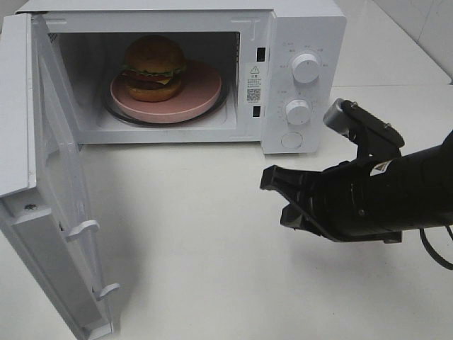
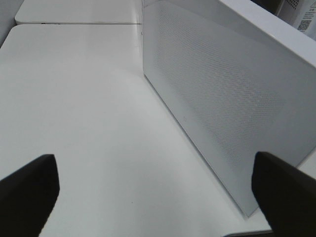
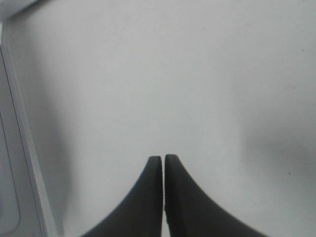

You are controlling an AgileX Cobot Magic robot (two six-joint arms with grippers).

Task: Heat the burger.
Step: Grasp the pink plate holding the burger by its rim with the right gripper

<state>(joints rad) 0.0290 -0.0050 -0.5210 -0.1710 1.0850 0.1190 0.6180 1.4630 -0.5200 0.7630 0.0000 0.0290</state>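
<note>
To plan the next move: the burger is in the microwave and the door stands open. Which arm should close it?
Probably left: the open left gripper faces the outer side of the door. The shut right gripper hangs before the dials, away from it.

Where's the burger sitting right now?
In the high view the burger sits on the pink plate inside the microwave, upper left of the scene, its door open.

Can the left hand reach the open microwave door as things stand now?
Probably yes: the left hand is open, and the door stands close ahead of it, with only table between them.
</note>
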